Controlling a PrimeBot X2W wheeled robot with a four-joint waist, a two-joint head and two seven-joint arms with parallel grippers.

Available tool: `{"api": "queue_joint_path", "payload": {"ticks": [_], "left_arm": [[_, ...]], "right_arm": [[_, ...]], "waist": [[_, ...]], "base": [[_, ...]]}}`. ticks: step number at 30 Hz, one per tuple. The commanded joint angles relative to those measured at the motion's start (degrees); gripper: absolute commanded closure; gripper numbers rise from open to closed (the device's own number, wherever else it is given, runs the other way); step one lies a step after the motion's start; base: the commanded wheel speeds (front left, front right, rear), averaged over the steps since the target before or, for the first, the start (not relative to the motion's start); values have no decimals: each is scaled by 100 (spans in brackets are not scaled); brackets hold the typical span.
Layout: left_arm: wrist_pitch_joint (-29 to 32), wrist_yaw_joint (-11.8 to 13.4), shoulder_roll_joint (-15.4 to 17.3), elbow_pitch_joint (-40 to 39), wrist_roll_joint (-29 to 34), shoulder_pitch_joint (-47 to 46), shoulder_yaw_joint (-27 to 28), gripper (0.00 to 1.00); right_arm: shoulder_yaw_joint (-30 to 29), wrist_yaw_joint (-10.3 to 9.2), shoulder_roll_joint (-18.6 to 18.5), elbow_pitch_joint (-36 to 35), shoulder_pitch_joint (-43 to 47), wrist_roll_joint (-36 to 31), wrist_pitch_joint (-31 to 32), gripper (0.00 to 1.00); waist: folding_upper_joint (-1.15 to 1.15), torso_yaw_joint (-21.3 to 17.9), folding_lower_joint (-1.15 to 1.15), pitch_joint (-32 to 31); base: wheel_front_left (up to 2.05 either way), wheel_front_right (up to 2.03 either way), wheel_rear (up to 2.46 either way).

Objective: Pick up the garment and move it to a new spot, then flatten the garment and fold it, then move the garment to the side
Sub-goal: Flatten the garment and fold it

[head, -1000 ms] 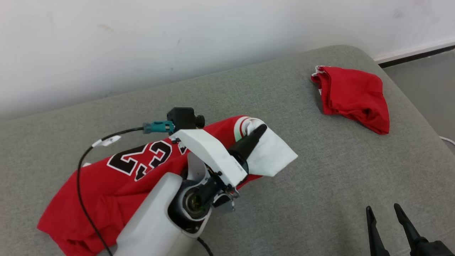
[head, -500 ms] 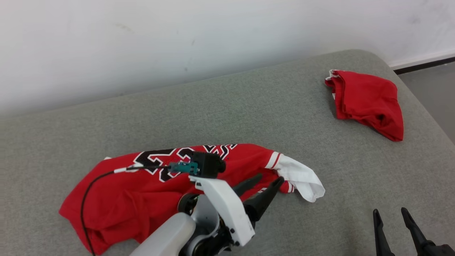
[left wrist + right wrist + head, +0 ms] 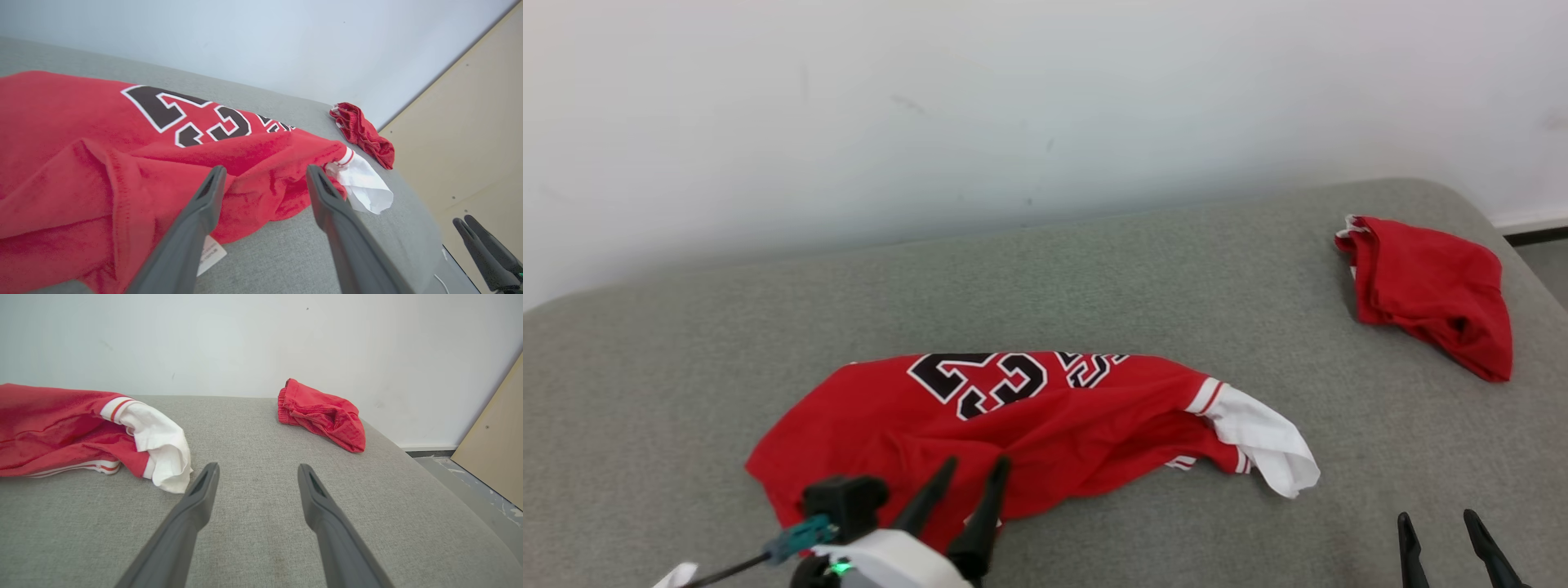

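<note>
Left claw [image 3: 976, 463], right claw [image 3: 1436, 517] — both agape

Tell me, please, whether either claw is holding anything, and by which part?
Nothing is held: the left claw stands open by the red jersey, and the right claw stands open over the grey cushion.

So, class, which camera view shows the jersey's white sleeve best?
The right wrist view: the white sleeve is close, large and unobstructed. The head view shows the sleeve whole but smaller; the left wrist view, about as small.
</note>
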Motion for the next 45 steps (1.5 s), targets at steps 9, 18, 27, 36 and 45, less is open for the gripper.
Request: {"api": "queue_joint_path", "payload": {"ticks": [9, 18, 27, 36, 45], "left_arm": [[-694, 285, 144, 286, 349, 703, 214, 0], [-733, -43, -173, 928, 272, 622, 63, 0], [-701, -254, -324, 1485, 162, 330, 90, 9], [-525, -785, -129, 1202, 15, 193, 8, 100], [133, -1302, 1103, -165, -377, 815, 84, 100]], "right_arm": [[-11, -15, -13, -37, 116, -135, -15, 0], [127, -15, -20, -9, 39, -186, -15, 0], [54, -15, -19, -80, -23, -219, -15, 0], [-89, -15, -13, -73, 97, -173, -16, 0], [-58, -15, -14, -21, 169, -65, -15, 0]], "waist": [[0, 424, 0, -169], [0, 418, 0, -3], [0, 220, 0, 236], [0, 401, 0, 230], [0, 822, 0, 48]], "base": [[0, 0, 0], [0, 0, 0], [0, 0, 0], [0, 0, 0], [0, 0, 0]]}}
